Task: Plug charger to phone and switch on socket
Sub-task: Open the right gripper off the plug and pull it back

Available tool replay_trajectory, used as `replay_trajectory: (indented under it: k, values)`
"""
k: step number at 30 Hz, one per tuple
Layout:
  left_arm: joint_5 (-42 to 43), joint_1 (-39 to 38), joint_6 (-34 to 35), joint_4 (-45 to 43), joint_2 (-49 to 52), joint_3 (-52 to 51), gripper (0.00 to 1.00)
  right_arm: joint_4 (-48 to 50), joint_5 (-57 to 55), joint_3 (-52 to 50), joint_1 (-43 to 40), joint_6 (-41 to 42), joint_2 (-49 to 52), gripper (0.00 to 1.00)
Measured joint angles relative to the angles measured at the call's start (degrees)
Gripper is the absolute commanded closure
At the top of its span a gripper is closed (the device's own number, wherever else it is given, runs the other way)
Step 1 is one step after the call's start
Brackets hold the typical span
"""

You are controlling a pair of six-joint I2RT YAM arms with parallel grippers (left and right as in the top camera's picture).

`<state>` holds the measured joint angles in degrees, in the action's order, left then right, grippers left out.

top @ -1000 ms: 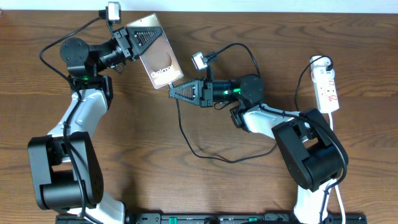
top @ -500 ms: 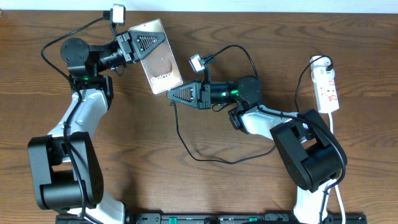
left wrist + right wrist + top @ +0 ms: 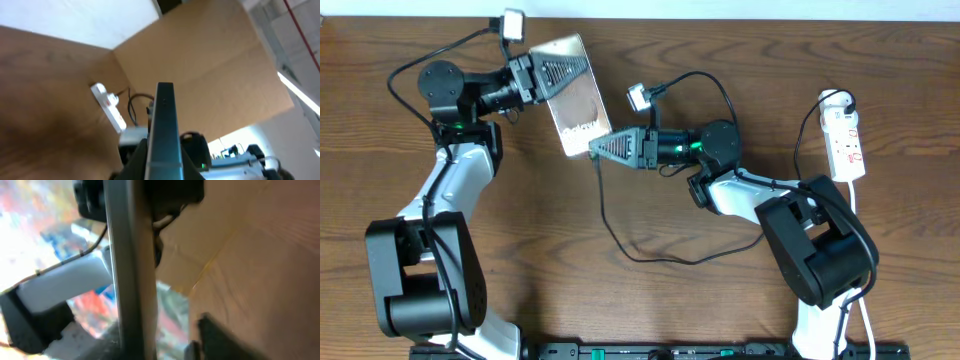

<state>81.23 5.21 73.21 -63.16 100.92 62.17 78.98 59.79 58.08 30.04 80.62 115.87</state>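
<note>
The counter (image 3: 570, 300) is matt brown wood with visible grain. The phone (image 3: 576, 95) has a smooth bronze back with a sheen; the socket (image 3: 846, 148) looks white plastic.

Bronze-brown phone (image 3: 578, 100) with white lettering, thin black cable (image 3: 602, 195), white socket (image 3: 847, 148) with red marks — against a dark wood-grain counter (image 3: 620, 310).

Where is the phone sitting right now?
In the overhead view the phone is upper centre-left, gripped by the left claw, with the right claw releasing the charger right at its lower end.
</note>
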Motion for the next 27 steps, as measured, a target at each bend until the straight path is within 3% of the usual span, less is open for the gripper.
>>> replay_trajectory:
  k: [1,2,27]
  values:
    - [0.55,-0.09,0.0,0.0,0.0,0.0,0.93,-0.39,-0.72,0.04,-0.2,-0.24,0.0,0.02]
    - [1.22,-0.22,-0.04,-0.07,0.0,0.0,0.93,-0.83,-1.49,0.04,-0.37,-0.07,0.0,0.01]
    - [7.19,9.7,-0.2,0.48,0.0,0.0,0.93,-5.79,-0.28,0.04,-3.02,-1.86,0.0,0.01]
